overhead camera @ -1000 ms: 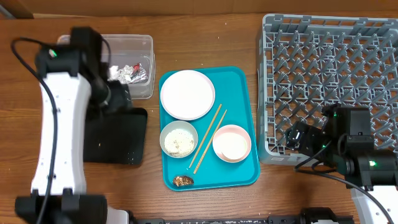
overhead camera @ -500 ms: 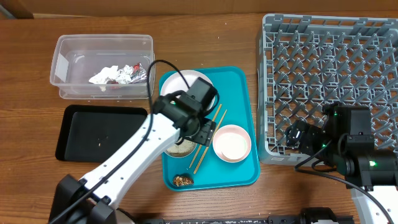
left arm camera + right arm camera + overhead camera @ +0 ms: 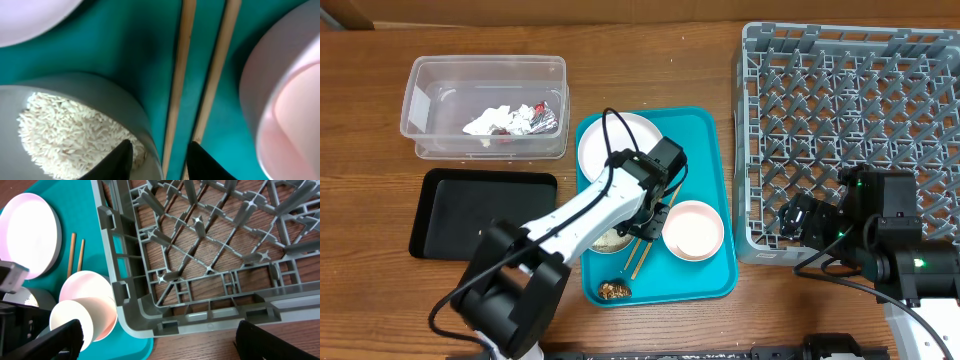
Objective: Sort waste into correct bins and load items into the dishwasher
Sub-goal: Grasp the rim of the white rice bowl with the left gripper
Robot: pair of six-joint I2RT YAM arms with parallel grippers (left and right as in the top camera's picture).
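Napkin (image 3: 485, 122) and wrappers (image 3: 535, 117) are lying in the clear tub (image 3: 420, 100). Left jaws (image 3: 160, 157) are straddling the grey bowl (image 3: 75, 82) rim, rice (image 3: 65, 135) under one finger and chopsticks (image 3: 182, 75) under the other. They are not gripping yet. Right jaws (image 3: 165, 335) are gaping, holding nothing; the rack (image 3: 200, 240) ahead is carrying nothing yet.

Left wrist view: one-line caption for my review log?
Left tool straddles the rim of the rice bowl, two chopsticks and a pink bowl alongside on the teal tray.

narrow gap at chopsticks (image 3: 179, 75), grey bowl (image 3: 131, 105), pink bowl (image 3: 272, 95) flanking
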